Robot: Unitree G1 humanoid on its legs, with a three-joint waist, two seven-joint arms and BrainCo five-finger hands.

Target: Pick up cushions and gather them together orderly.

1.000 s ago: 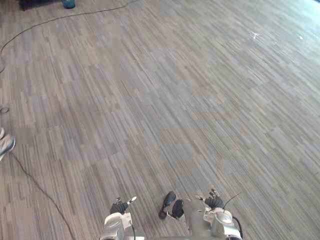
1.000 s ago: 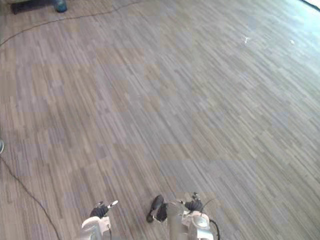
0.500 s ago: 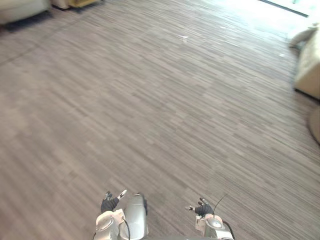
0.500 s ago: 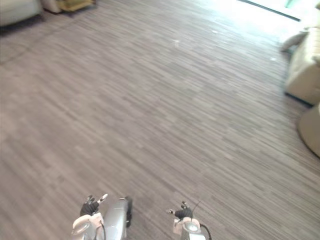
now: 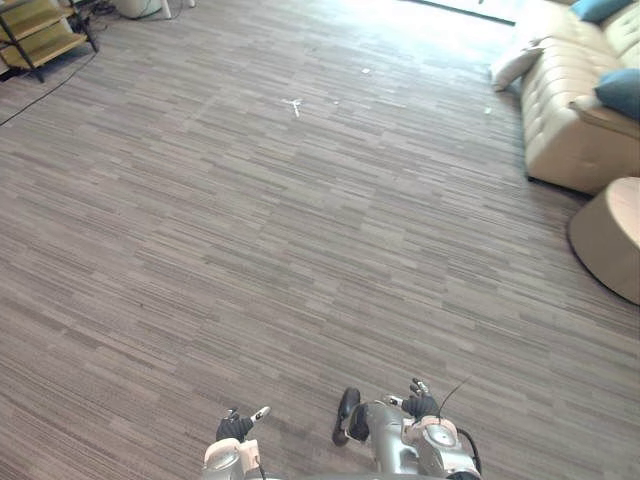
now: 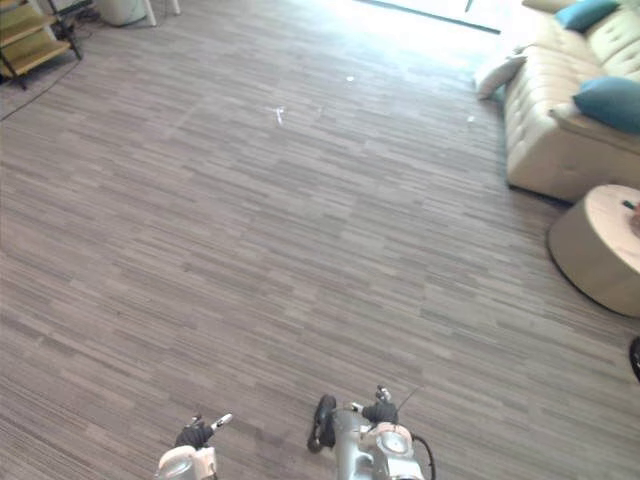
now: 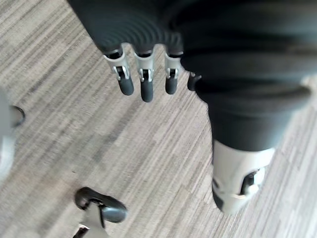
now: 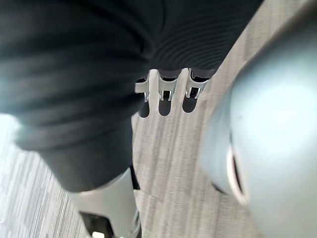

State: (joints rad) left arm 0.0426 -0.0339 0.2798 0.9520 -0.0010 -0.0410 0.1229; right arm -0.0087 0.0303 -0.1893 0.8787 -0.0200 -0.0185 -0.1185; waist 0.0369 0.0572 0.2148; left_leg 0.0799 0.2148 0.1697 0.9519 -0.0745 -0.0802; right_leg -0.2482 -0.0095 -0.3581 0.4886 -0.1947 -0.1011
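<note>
Two blue cushions lie on a cream sofa (image 5: 562,130) at the far right: one on its near arm (image 6: 608,100), one further back (image 6: 585,13). A pale cushion (image 5: 515,65) leans at the sofa's far end, down by the floor. All are far from both hands. My left hand (image 7: 144,87) hangs over the bare carpet with straight fingers and holds nothing. My right hand (image 8: 166,96) hangs the same way, fingers straight and empty.
A round beige pouf (image 6: 597,245) stands in front of the sofa at the right edge. A wooden shelf rack (image 5: 35,35) is at the far left corner. A small white scrap (image 5: 293,103) lies on the striped carpet, which stretches wide between me and the sofa.
The whole picture has swung, so the camera turned: the sofa with its cushions, the pouf and the shelf have come into sight. Both hands still hang empty.
</note>
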